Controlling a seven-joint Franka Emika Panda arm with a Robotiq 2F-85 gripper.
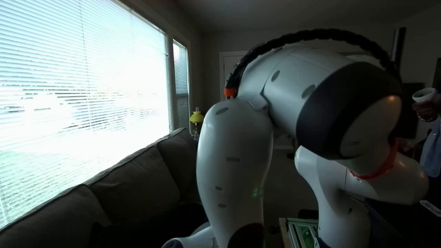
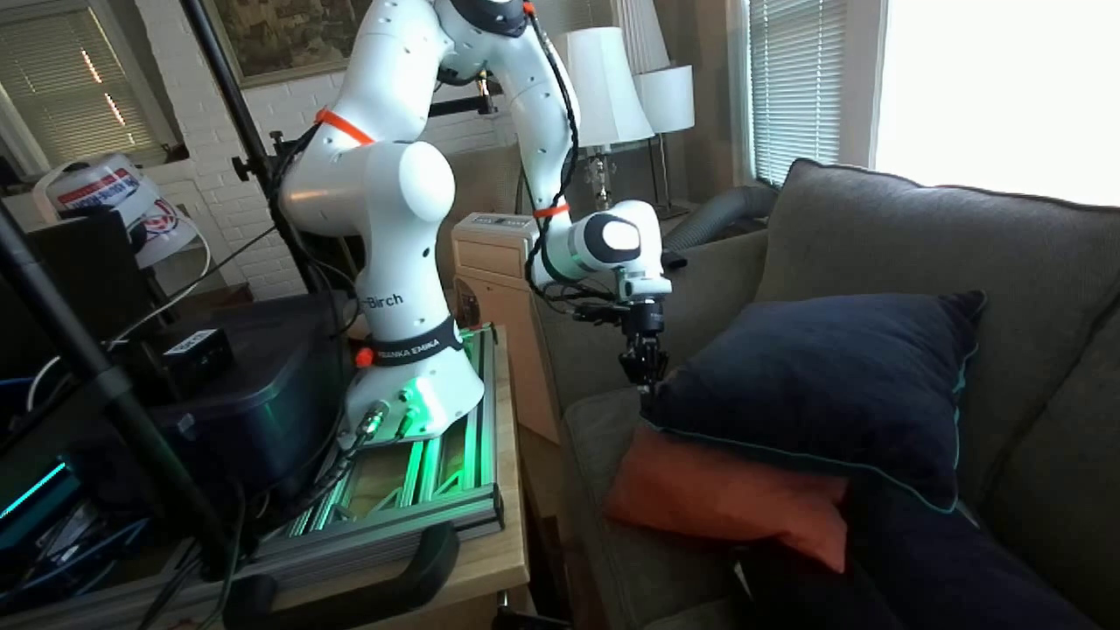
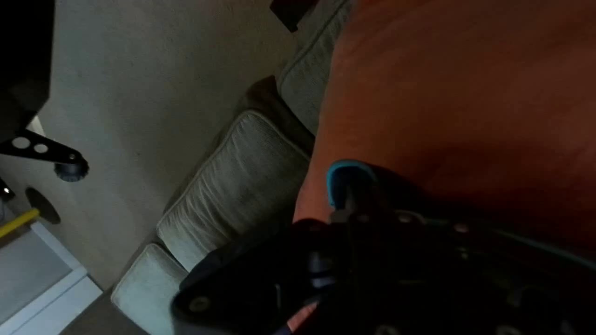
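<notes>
window blinds [image 1: 86,86]: overexposed by daylight, many slats washed out
grey sofa [image 1: 137,172]: backlit, sunk in shadow
robot base [image 2: 420,394]: green glow, tinting metal rails [image 2: 472,455]
orange pillow [image 3: 442,93]: shaded, low-contrast
gripper [image 3: 348,215]: near-black, blurred in dim wrist view

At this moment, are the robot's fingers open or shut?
The fingers are shut on the dark blue pillow: in the wrist view, its teal-edged corner sticks out beyond them.

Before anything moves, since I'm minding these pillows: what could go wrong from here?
The tool holds the navy pillow by just one corner, so the fabric might slip free. That pillow also lies partly on the orange pillow, which could be dragged along if the upper one is pulled.
</notes>
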